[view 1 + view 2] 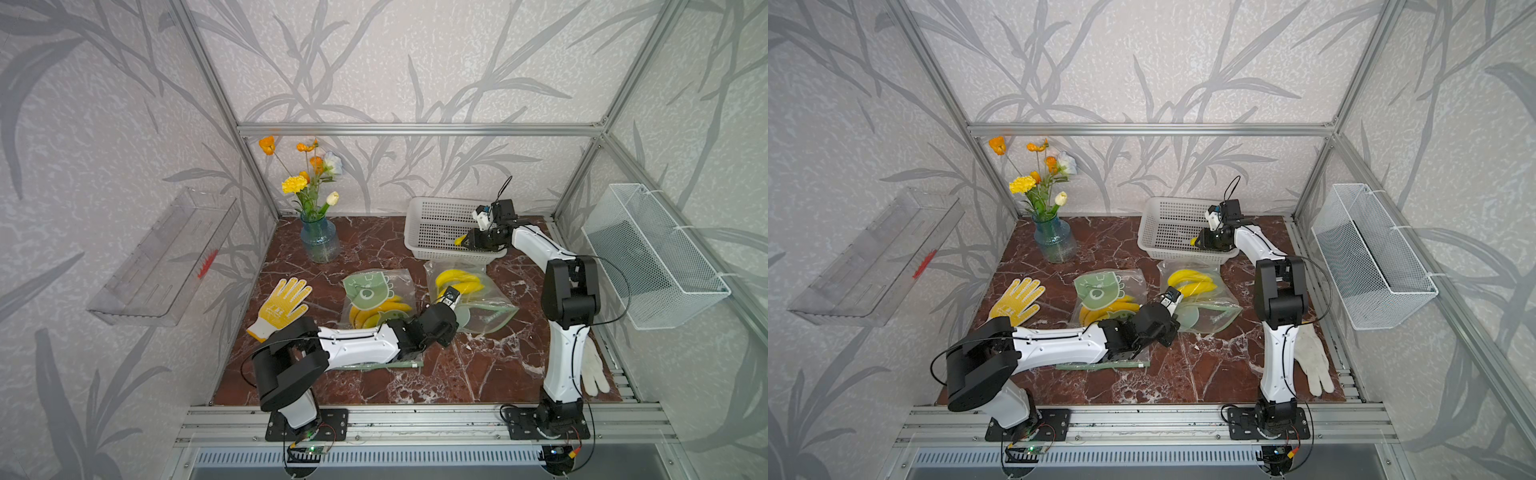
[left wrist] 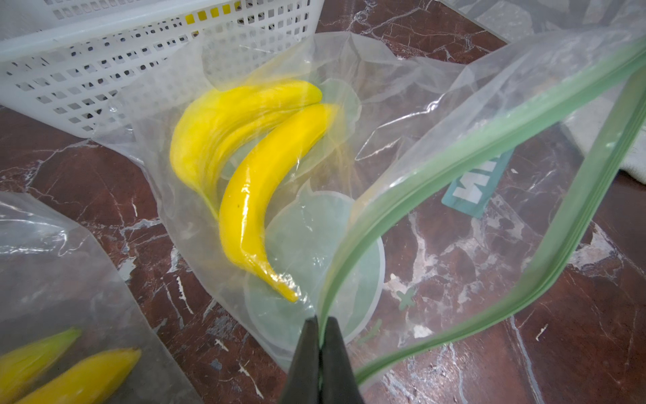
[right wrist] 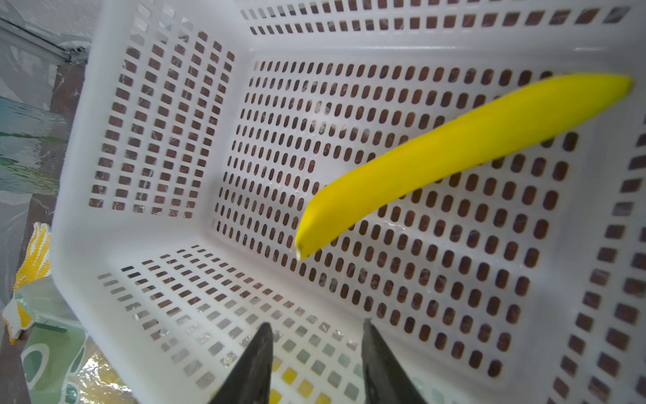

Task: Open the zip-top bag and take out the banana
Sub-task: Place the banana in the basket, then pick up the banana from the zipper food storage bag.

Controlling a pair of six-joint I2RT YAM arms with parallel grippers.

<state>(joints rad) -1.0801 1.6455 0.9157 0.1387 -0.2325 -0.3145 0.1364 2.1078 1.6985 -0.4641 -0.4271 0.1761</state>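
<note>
Banana out and in the basket; left arm has the bag by its zip.

Left gripper [image 2: 320, 324] is clamped tight on the green zip strip [image 2: 451, 168] at one corner of the zip-top bag [image 2: 402, 87], and the mouth gapes wide. Two bananas [image 2: 244, 182] lie side by side inside it, toward the closed end, which sits just beside the white basket [image 3: 167, 241]. Right gripper [image 3: 316, 327] hangs over the basket, jaws moderately apart with nothing between them. One banana [image 3: 454, 154] is inside the basket ahead of the fingers. It's blurred in the right wrist view, so I can't tell if it's on the basket floor or just above it. A second bag [image 1: 376, 299] with bananas lies on the marble table [image 1: 478, 374], partly under the left arm.
</note>
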